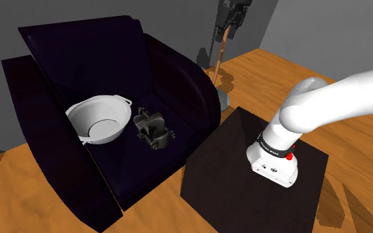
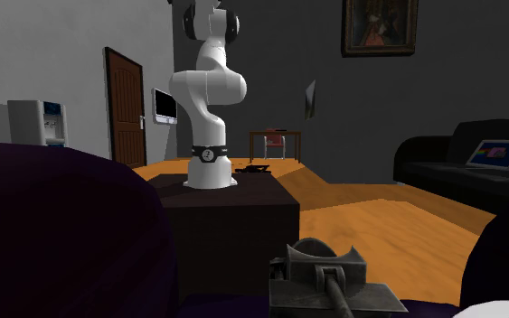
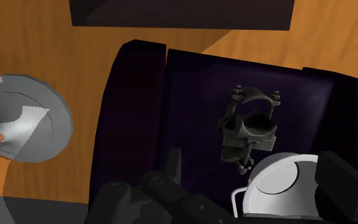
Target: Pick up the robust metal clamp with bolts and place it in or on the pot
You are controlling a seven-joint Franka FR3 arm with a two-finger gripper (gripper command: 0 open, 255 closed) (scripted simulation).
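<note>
The dark metal clamp with bolts point(image 1: 153, 129) lies on the seat of a dark purple armchair point(image 1: 145, 66), just beside the white pot point(image 1: 99, 119). The wrist view looks down on the clamp point(image 3: 250, 127) from well above, with the pot point(image 3: 285, 188) close beside it. My gripper point(image 3: 259, 177) is open, its black fingers point(image 3: 173, 167) standing wide apart high over the seat and touching nothing. In the second exterior view the clamp point(image 2: 329, 280) sits large in the foreground, with the white arm point(image 2: 209, 99) upright on its stand behind.
The dark box stand point(image 1: 258, 172) sits on the wooden floor right next to the armchair's arm point(image 1: 201, 93). A pole on a grey round base point(image 3: 25, 118) stands on the floor by the chair. A black sofa point(image 2: 465, 167) and a door point(image 2: 124, 104) lie far off.
</note>
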